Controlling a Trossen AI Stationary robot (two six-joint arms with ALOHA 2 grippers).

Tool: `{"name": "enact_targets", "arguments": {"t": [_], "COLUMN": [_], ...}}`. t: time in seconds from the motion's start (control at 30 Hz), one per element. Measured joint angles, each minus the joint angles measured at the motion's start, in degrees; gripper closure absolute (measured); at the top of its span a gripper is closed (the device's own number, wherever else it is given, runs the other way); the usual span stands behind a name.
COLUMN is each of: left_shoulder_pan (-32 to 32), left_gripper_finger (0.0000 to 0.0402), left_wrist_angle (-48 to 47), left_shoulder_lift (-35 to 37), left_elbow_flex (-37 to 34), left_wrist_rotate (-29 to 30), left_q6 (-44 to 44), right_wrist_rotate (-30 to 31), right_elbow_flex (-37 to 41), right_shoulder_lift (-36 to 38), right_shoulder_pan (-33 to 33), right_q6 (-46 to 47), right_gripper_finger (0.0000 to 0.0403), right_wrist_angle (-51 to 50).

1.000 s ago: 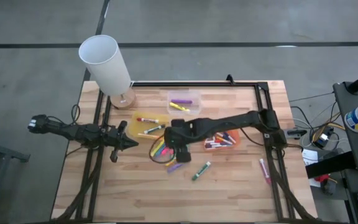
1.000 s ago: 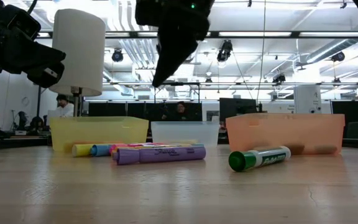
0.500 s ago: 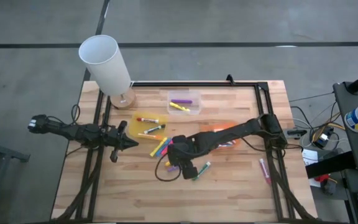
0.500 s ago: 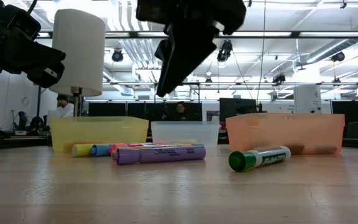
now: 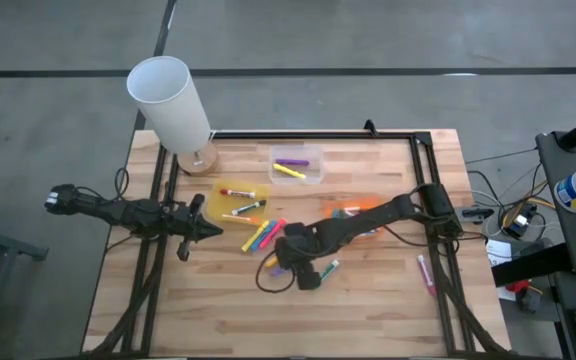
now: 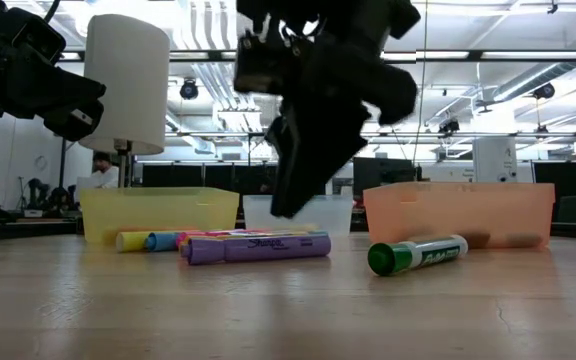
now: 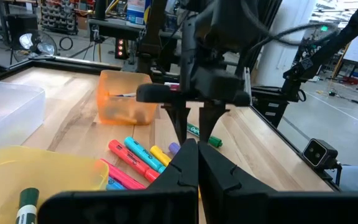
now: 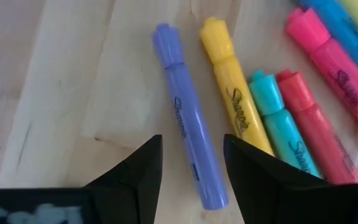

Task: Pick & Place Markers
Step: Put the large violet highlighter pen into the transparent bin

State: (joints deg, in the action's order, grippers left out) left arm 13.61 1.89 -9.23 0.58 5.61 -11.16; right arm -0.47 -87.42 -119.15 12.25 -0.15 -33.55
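The right gripper [image 8: 191, 163] hangs low over the middle of the pale wooden table [image 5: 368, 310], its two dark fingers [image 8: 137, 169] spread apart and straddling the lower end of a purple capped marker [image 8: 188, 149] without touching it; nothing is held. That marker lies flat on the wood, a chunky plastic barrel with black script along its side and a ribbed cap at the far end. Just beside it, roughly parallel, lie a yellow marker [image 8: 234, 96], a turquoise marker [image 8: 281, 127] and a red-pink marker [image 8: 319, 127], all of the same stubby build. From table height the purple one [image 6: 258, 247] fronts this cluster, with a green-and-white marker [image 6: 418, 254] lying apart nearer the translucent orange plastic tray [image 6: 458, 213]. More markers sit in the yellow plastic tray [image 5: 218, 200] and the clear plastic tray [image 5: 313, 155]. The left gripper [image 5: 211, 231] waits at the table's left edge, fingers pressed together, empty.
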Motion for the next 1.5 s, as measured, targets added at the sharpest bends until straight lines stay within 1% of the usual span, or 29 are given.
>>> {"name": "enact_targets", "arguments": {"t": [0.27, 0.57, 0.7, 0.83, 0.93, 1.0, 1.37, 1.5], "left_shoulder_pan": [0.00, 0.01, 0.00, 0.01, 0.00, 0.00, 0.01, 0.00], "left_gripper_finger": [0.0401, 0.0401, 0.0401, 0.0401, 0.0401, 0.0401, 0.0401, 0.0401], "left_wrist_angle": [0.00, 0.00, 0.00, -0.01, 0.00, 0.00, 0.00, 0.00], "left_shoulder_lift": [-0.02, -0.01, 0.00, -0.02, 0.00, -0.02, -0.01, 0.00], "left_elbow_flex": [0.00, 0.00, 0.00, 0.00, 0.00, 0.00, 0.00, 0.00], "left_wrist_rotate": [0.01, 0.01, 0.00, 0.01, 0.00, 0.00, 0.01, 0.01], "left_q6": [0.00, 0.02, 0.02, 0.01, 0.01, 0.00, 0.01, 0.02], "right_wrist_rotate": [0.02, 0.02, 0.11, 0.24, 0.22, 0.20, 0.88, 2.22], "right_elbow_flex": [5.04, 8.50, 8.86, 8.85, 8.31, 7.67, 1.08, -0.47], "right_shoulder_lift": [0.00, 0.01, 0.04, 0.07, 0.07, 0.04, 0.15, 0.15], "right_shoulder_pan": [0.09, 0.13, 0.13, 0.11, 0.34, 0.59, 1.14, 1.13], "right_q6": [0.35, 3.98, 5.90, 7.55, 7.72, 7.72, 8.14, 7.66], "right_gripper_finger": [0.0257, 0.0276, 0.0293, 0.0321, 0.0340, 0.0344, 0.0336, 0.0335], "right_wrist_angle": [4.41, 7.75, 7.92, 7.96, 7.40, 6.74, 0.17, -1.13]}}
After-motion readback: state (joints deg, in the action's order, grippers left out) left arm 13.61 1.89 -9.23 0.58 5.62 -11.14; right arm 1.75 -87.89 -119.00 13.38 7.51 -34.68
